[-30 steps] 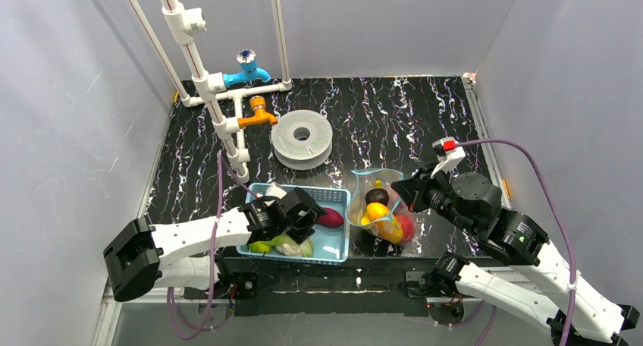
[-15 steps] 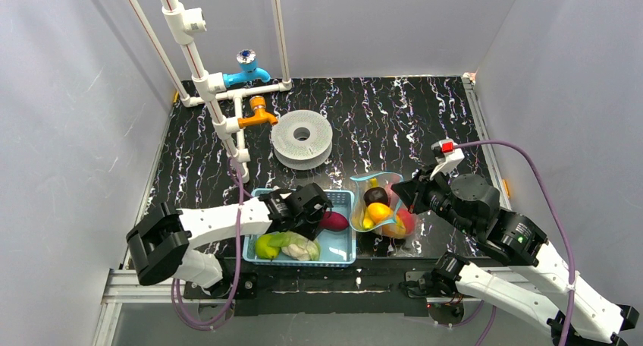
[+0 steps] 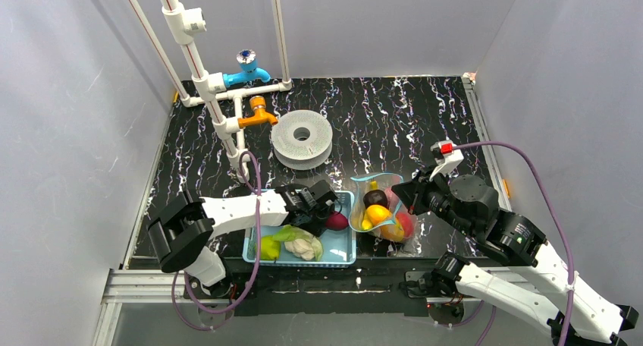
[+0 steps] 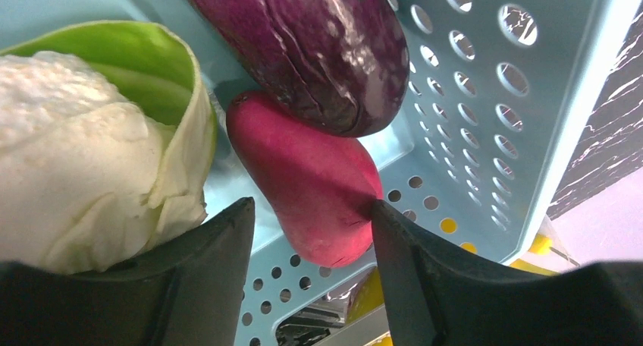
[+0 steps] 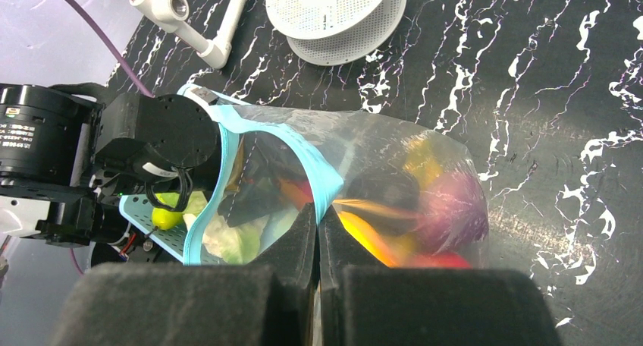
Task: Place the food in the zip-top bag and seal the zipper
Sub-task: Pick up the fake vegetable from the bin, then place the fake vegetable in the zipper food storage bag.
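The clear zip-top bag (image 3: 385,209) stands open right of the light-blue basket (image 3: 339,249), with yellow, orange, red and dark food inside. My right gripper (image 3: 404,195) is shut on the bag's teal zipper strip (image 5: 303,160), pinched between its pads (image 5: 299,240). My left gripper (image 4: 311,209) is open inside the basket (image 4: 485,95), its jaws either side of a magenta-red piece (image 4: 311,171); the right finger touches it. A purple eggplant (image 4: 326,42) lies just beyond. The white cauliflower (image 4: 68,156) with green leaves lies to the left.
A white filament spool (image 3: 302,138) lies behind the basket. White pipes with a blue tap (image 3: 246,69) and an orange tap (image 3: 259,112) stand at the back left. A green piece (image 3: 268,247) lies in the basket's left end.
My left gripper has moved down to the magenta-red piece at its right end. The right gripper still holds the bag's edge in about the same place.
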Action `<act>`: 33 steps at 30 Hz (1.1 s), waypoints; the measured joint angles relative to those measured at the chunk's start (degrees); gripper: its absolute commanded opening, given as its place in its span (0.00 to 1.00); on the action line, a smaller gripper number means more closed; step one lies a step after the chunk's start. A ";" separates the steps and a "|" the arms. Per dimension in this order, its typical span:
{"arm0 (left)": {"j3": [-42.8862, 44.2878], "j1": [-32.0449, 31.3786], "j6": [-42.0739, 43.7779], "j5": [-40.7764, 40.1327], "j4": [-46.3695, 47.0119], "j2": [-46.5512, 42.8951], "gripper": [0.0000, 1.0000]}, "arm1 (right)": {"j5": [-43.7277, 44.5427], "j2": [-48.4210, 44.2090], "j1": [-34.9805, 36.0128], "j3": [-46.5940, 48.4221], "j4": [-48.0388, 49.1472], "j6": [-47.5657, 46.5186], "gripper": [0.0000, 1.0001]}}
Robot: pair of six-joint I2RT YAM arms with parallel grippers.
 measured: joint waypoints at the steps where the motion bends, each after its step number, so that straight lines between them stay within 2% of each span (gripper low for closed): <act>1: 0.07 0.07 -0.02 -0.04 0.39 0.33 0.43 | 0.00 0.00 0.00 0.00 0.00 0.00 0.01; 5: -0.79 0.13 -0.26 0.33 1.95 0.35 0.19 | 0.07 -0.50 0.00 0.00 0.00 0.00 0.01; 7: -1.99 0.13 -0.31 0.37 3.50 -0.46 0.13 | 0.13 -0.74 0.00 0.00 0.00 0.00 0.01; 12: -3.39 0.02 -0.50 -0.11 1.90 -3.26 0.06 | 0.13 -1.05 0.00 0.00 -0.02 0.00 0.01; 15: -3.28 -0.09 -0.70 -2.43 -7.56 -10.75 0.00 | 0.07 -0.52 0.00 0.00 0.00 0.02 0.01; 19: -4.33 -0.15 1.51 -4.28 -8.83 -20.90 0.00 | -0.26 0.48 0.00 0.00 0.02 0.07 0.01; 23: -11.13 -0.15 15.87 -3.93 1.90 -33.86 0.00 | -1.16 1.44 0.00 0.00 0.09 0.22 0.01; 26: -12.44 -0.13 27.15 -1.36 9.01 -40.09 0.01 | -1.75 2.29 0.00 0.00 0.26 0.26 0.01; 30: -10.23 -0.15 40.57 4.61 15.47 -42.34 0.04 | -2.91 3.54 0.00 0.00 1.22 0.48 0.01; 33: -6.03 -0.15 46.99 10.34 16.98 -40.61 0.04 | -3.72 4.37 0.00 0.02 1.38 0.57 0.01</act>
